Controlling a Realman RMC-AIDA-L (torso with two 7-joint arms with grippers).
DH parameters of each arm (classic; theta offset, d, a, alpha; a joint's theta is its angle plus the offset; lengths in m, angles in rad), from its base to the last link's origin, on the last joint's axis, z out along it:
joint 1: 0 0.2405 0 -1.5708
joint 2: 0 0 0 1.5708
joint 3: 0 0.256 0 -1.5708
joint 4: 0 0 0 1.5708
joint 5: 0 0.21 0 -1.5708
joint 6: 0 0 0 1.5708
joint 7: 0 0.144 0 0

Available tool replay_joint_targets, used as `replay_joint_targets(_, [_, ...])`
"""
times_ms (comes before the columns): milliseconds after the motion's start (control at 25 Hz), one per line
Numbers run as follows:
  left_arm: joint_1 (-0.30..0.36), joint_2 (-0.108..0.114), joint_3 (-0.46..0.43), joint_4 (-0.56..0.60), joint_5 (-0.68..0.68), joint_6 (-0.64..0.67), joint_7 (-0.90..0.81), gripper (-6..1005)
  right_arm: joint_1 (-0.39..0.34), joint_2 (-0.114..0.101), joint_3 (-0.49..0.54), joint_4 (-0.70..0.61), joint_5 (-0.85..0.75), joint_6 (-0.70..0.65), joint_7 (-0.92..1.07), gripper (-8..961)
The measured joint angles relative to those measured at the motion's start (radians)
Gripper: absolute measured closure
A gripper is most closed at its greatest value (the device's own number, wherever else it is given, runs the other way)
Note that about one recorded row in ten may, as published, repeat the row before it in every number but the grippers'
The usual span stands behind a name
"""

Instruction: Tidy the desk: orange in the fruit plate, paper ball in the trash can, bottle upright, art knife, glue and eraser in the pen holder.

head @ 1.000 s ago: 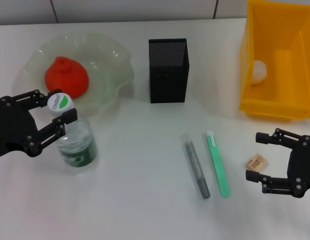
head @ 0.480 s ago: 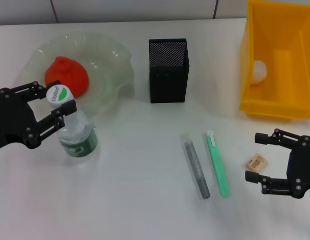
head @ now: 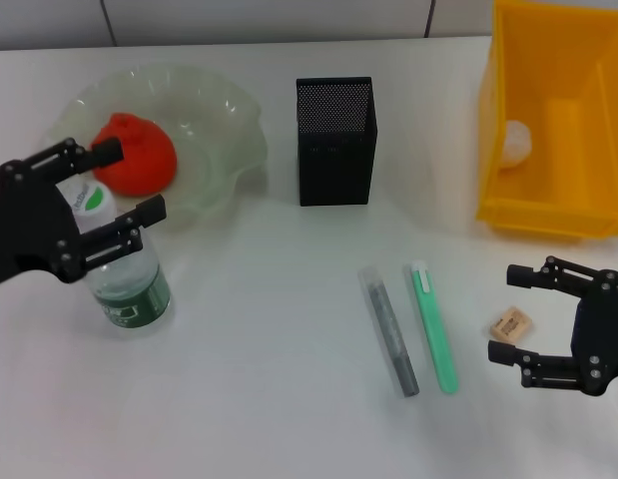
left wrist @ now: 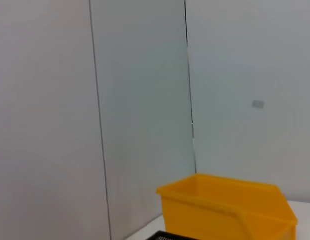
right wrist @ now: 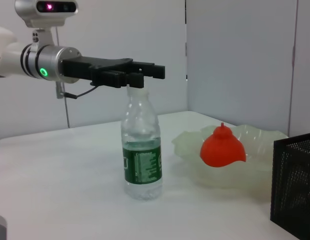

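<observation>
Clear plastic catches the light where the bottle stands upright on the table, just in front of the fruit plate. The left end effector straddles its white cap with fingers spread wide, apparently not clamping it. The orange sits in the plate and the paper ball lies inside the yellow trash can, so two jobs look done. Left over are the green art knife, the grey glue stick beside it, and the eraser, all on the table, well apart from the black mesh pen holder. The right end effector hovers agape around the eraser, holding nothing.
</observation>
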State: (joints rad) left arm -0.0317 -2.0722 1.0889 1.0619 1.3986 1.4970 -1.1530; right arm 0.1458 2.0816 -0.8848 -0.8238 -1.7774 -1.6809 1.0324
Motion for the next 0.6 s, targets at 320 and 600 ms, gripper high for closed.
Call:
replay_joint_targets(320, [0.033, 0.001, -0.072, 0.049, -0.079, 0.177, 0.060, 221, -0.009, 0.002, 0.021, -0.096, 0.008, -0.033, 0.148, 110])
replay_joint_targets(600, [0.068, 0.002, 0.052, -0.073, -0.054, 0.252, 0.247, 222, 0.006, 0.003, 0.027, -0.426, -0.014, -0.038, 0.649, 110])
